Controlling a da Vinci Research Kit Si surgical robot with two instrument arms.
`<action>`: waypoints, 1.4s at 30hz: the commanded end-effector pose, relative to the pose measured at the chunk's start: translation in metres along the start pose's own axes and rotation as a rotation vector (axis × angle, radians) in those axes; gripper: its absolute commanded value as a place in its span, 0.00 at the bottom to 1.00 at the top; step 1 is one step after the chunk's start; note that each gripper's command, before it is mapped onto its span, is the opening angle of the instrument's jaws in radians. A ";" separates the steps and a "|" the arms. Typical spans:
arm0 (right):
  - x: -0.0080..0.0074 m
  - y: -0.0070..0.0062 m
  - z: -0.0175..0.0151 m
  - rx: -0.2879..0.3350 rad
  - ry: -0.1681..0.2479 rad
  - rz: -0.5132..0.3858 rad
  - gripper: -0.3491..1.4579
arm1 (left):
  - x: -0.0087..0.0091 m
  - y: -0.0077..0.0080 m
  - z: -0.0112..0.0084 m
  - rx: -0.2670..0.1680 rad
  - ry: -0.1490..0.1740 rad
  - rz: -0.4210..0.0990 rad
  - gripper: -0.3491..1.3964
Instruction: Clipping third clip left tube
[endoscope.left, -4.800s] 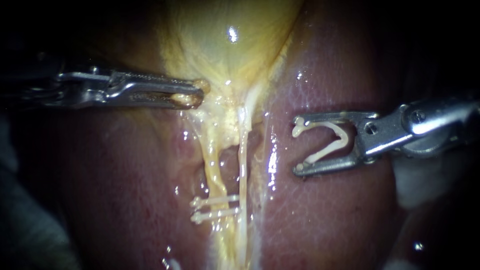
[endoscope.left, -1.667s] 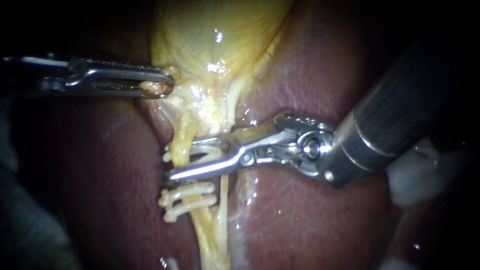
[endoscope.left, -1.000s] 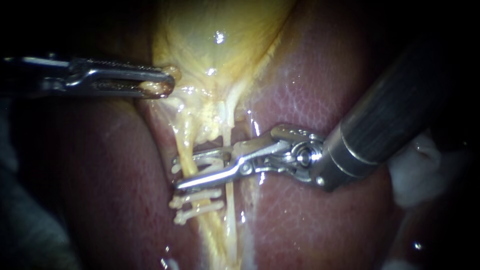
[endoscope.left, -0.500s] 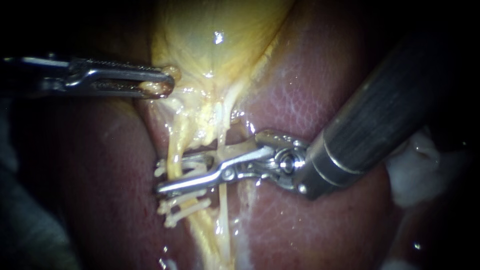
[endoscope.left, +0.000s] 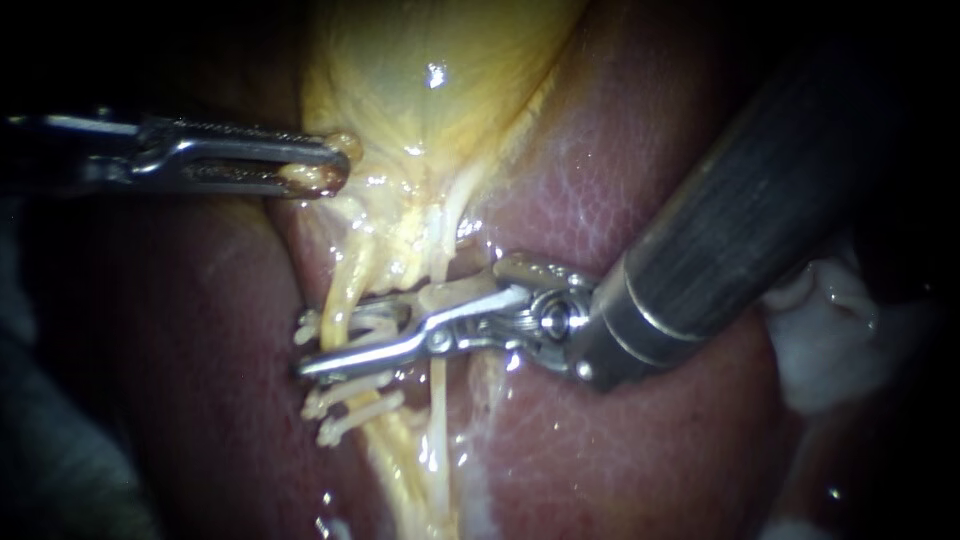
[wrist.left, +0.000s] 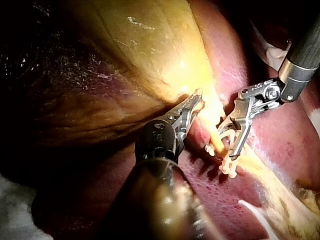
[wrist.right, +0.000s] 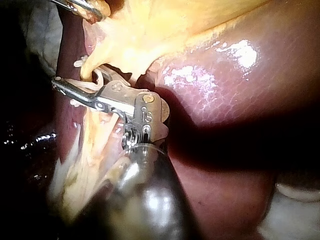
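Trouble here would most likely come from crowding. My right instrument (endoscope.left: 335, 340) has its jaws around the left tube (endoscope.left: 345, 285), a little left of the frame's centre. They are only partly closed on the new clip (endoscope.left: 308, 330), whose white legs straddle the tube and show past it on the far side. I judge the clip not yet locked, since a gap shows between its legs.

Just below the lower jaw sit the two placed clips (endoscope.left: 345, 410), nearly touching it. If I squeeze or back out with any downward drift, the jaw could catch one and drag it along the tube. The thin right tube (endoscope.left: 436, 400) passes under the jaws near their hinge, so a clip seated too deep might pinch it as well. The left tube also bows toward the left at the jaws, and more sideways push could tear it where it meets the gallbladder (endoscope.left: 440, 90).

My left instrument (endoscope.left: 335, 168) lies level in the upper left, jaws gripping the gallbladder's yellow edge. If that hold slips, the tube slackens and the clip may close skewed.

The right shaft comes down steeply from the upper right across the liver (endoscope.left: 640, 440). Its wrist bends sharply so the jaws lie nearly level, pointing left and slightly down.
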 end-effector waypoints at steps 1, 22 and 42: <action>0.0000 0.0001 0.0000 -0.001 -0.001 0.000 0.44 | 0.0000 0.0000 -0.0001 0.001 0.000 0.000 0.00; -0.0009 0.0000 -0.0036 -0.064 -0.110 0.010 0.44 | 0.0000 0.0001 -0.0001 0.000 0.000 0.000 0.00; -0.0024 0.0015 -0.0021 -0.005 -0.043 -0.007 0.45 | 0.0000 0.0001 0.0001 0.001 0.000 -0.001 0.00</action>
